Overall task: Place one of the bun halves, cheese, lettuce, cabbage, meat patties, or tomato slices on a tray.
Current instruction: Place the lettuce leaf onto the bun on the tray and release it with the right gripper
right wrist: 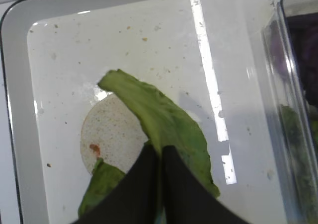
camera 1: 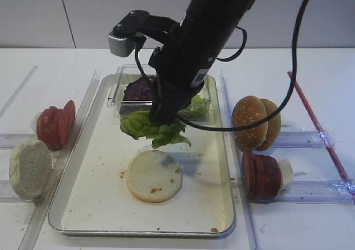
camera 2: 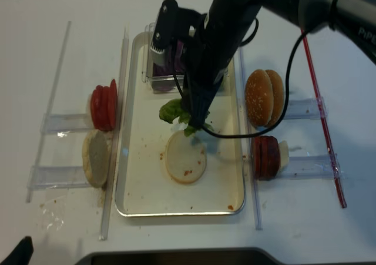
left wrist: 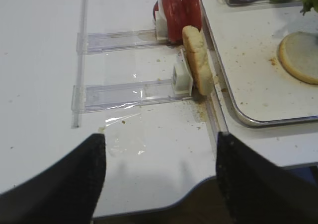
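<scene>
Bun half point(camera 1: 153, 175): pale, lying flat on tray point(camera 1: 100, 205).
Right tool point(camera 1: 161, 116): clenched on lettuce point(camera 1: 150, 128), held above bun half.
Left tool point(left wrist: 159, 174): released, over the tabletop point(left wrist: 39, 60).

The tray point(camera 1: 83, 205) fills the middle of the frame on the surface point(camera 1: 310, 228); one bun half point(camera 1: 153, 175) lies flat in its lower middle; a clear box point(camera 1: 115, 97) sits at its upper end, holding the cabbage point(camera 1: 138, 89); my right gripper point(camera 1: 161, 117) hangs between them, shut on the lettuce point(camera 1: 150, 127); tomato slices point(camera 1: 55, 123) stand at left centre, another bun half point(camera 1: 29, 168) below them; at right, sesame bun halves point(camera 1: 255, 122) above the meat patties point(camera 1: 260, 176).
</scene>
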### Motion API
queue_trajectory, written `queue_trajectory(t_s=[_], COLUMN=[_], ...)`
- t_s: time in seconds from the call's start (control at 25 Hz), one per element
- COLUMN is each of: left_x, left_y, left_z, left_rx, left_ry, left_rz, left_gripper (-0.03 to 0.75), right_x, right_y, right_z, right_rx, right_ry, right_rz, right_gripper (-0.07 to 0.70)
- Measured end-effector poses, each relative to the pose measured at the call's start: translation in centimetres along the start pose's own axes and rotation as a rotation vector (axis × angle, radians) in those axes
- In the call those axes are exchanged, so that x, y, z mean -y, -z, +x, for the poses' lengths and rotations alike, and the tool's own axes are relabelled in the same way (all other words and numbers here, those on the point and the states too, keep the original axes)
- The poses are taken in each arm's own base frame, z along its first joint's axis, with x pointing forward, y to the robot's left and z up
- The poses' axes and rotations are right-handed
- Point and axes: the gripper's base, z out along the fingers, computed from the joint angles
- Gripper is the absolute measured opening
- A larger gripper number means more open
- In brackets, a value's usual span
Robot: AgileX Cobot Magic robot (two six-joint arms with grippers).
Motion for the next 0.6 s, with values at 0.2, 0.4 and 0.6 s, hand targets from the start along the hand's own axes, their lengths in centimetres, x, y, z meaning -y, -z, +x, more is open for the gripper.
queue_trajectory(t_s=[0.2, 0.4, 0.6], left_x=[0.0, 0.0, 0.0], left_y=[0.0, 0.0, 0.0], left_z=[0.0, 0.0, 0.0], left_rx=[0.0, 0.0, 0.0], left_ry=[0.0, 0.0, 0.0], left_rz=[0.0, 0.0, 0.0], left_gripper=[0.436, 0.436, 0.436], right_x=[-1.3, -1.7, -1.4], right_y=[-1.6, -2.7, -3.0], right_z=[0.1, 0.3, 0.5], right_rx=[-0.016, -0.018, -0.013], right_ry=[0.031, 0.045, 0.043], right_rz=[0.013, 0.039, 0.072], right_gripper=[0.055, 0.055, 0.055])
